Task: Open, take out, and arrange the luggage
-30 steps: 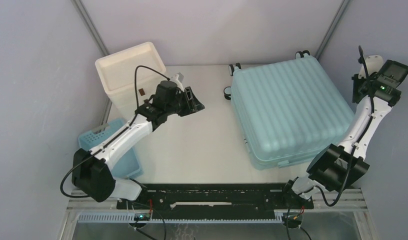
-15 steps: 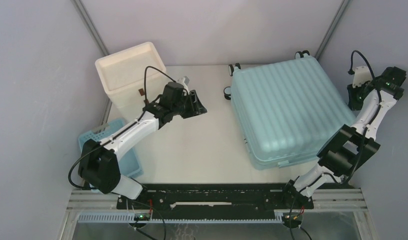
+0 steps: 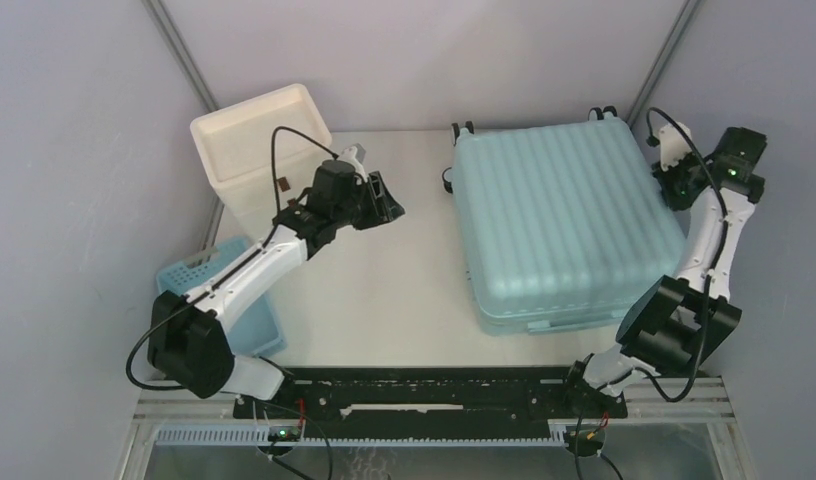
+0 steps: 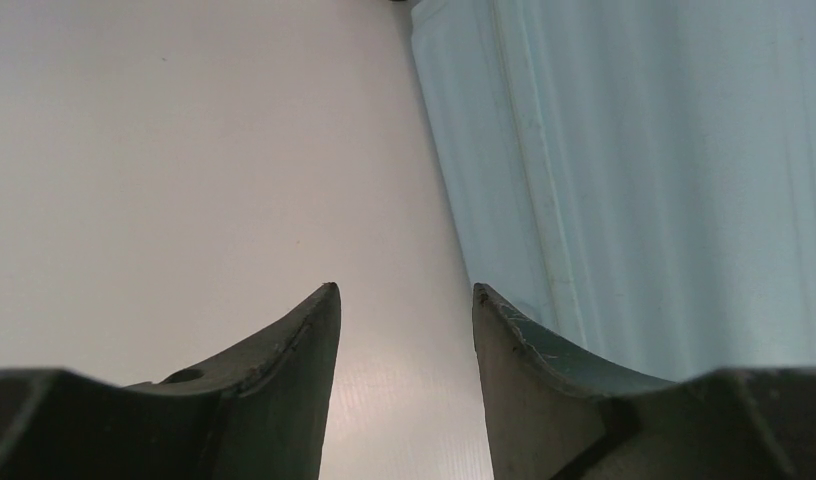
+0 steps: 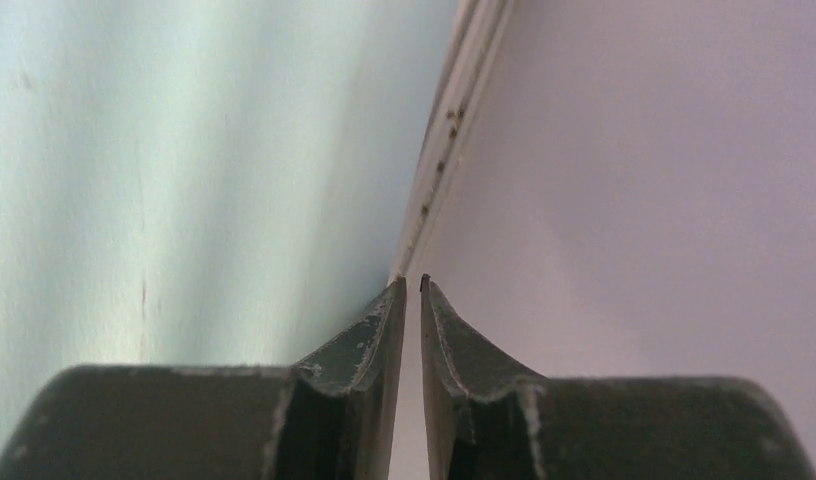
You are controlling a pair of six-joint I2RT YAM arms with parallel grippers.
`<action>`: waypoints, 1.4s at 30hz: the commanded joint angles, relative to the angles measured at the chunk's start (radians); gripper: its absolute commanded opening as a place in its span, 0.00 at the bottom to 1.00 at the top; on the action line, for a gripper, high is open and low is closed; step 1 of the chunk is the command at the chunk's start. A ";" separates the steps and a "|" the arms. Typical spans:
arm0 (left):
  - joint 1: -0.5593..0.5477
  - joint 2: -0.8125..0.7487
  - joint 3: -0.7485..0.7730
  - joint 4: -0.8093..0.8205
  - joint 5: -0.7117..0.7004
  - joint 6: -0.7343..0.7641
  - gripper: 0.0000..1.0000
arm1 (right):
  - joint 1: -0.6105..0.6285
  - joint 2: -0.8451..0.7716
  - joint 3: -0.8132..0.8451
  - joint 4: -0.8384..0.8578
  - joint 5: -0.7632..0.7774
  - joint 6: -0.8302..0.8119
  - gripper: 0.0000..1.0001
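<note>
**A:** Where is the case?

**B:** The large light-blue ribbed hard-shell suitcase [image 3: 564, 230] lies flat and closed on the right half of the white table [image 3: 384, 290], with its wheels at the far end.

**A:** And the grippers?

**B:** The left gripper [image 4: 404, 290] is spread and empty, over bare table near the shell's left side and not touching it. The right gripper [image 5: 412, 282] has its fingers pressed almost together with nothing between them, at the case's right edge.

**A:** How will it handle?

**B:** Stiff, smooth and slippery, I judge. It is too broad to pinch across, and probably bulky rather than heavy. The seam lip where the two shells meet looks the best place to take hold. I cannot make out a zipper pull.
</note>
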 commanded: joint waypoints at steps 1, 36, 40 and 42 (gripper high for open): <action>0.038 -0.082 0.032 0.009 -0.030 0.033 0.56 | 0.225 -0.006 -0.133 -0.319 -0.327 0.261 0.24; 0.312 0.064 0.300 -0.300 0.191 0.134 0.89 | 0.408 -0.307 -0.269 -0.354 -0.564 0.259 0.75; 0.295 0.162 0.368 -0.296 0.284 0.128 0.83 | 0.408 -0.311 -0.273 -0.379 -0.579 0.237 0.76; 0.276 0.210 0.422 -0.283 0.301 0.119 0.80 | 0.413 -0.318 -0.272 -0.392 -0.587 0.221 0.77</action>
